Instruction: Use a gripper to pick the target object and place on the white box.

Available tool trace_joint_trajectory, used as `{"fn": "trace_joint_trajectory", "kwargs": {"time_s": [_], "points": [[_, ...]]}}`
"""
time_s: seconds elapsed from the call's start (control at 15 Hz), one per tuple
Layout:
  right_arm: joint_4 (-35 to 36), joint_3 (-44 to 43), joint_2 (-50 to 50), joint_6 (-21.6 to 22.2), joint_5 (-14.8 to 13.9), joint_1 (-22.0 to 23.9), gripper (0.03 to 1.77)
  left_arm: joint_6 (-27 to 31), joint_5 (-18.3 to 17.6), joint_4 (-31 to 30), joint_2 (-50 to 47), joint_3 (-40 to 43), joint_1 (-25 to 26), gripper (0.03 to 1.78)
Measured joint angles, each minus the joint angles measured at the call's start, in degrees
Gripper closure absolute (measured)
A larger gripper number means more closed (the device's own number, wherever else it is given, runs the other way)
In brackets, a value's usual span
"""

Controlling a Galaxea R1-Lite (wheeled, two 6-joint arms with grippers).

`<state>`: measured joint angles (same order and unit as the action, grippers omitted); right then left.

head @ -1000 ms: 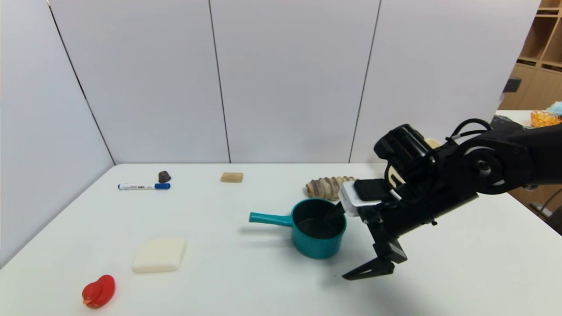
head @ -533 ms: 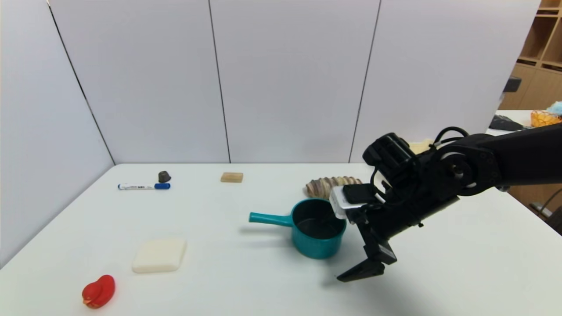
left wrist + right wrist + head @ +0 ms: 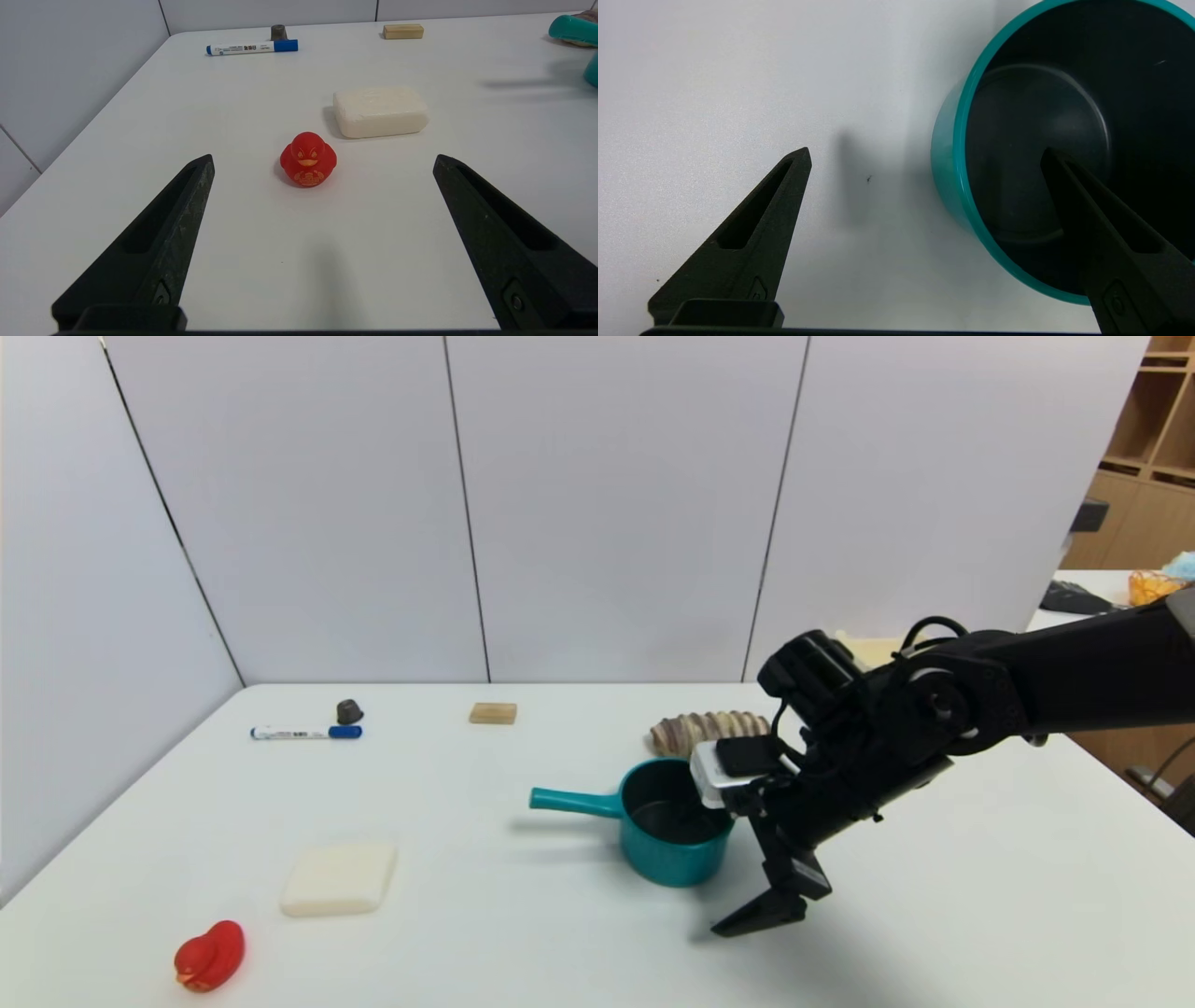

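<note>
The teal saucepan, the target object [image 3: 674, 821], stands upright mid-table with its handle [image 3: 574, 802] pointing to the left. My right gripper [image 3: 719, 868] is open and tilted down at the pan's right side. In the right wrist view the right gripper [image 3: 924, 151] straddles the pan's wall [image 3: 957, 154]: one finger [image 3: 1092, 219] is over the dark inside, the other [image 3: 761, 219] is over bare table, and neither pad touches the wall. The white box is almost wholly hidden behind my right arm; only a cream edge [image 3: 868, 649] shows. My left gripper [image 3: 323, 158] is open and low over the table's near left.
A brown ridged shell [image 3: 705, 732] lies just behind the pan. A white soap-like pad [image 3: 339, 877] and a red duck [image 3: 210, 956] are at the near left. A marker [image 3: 305, 732], a dark cap [image 3: 349, 711] and a wooden block [image 3: 493, 712] lie at the back.
My right arm has moved left and slightly down, carrying the open gripper closer over the pan's right wall. The pan and everything else stayed put.
</note>
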<state>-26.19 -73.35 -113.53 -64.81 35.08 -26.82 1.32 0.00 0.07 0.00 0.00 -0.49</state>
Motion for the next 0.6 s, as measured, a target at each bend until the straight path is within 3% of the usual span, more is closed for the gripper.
{"fn": "trace_joint_trajectory", "kwargs": {"time_s": [0.13, 0.47, 0.6], "points": [[-0.02, -0.62, -0.41, -0.46, -0.44, -0.07, 0.1, 0.0, 0.0, 0.0, 0.0, 0.0, 0.0, 0.12], [-0.11, -4.05, -1.35, -0.49, -9.68, -1.6, 0.1, 0.0, 0.0, 0.02, 0.0, 0.0, 0.0, 0.12], [-0.55, -5.29, -1.94, -0.07, -11.47, -2.47, 0.1, 0.0, 0.0, 0.0, 0.0, 0.0, 0.02, 0.12]]}}
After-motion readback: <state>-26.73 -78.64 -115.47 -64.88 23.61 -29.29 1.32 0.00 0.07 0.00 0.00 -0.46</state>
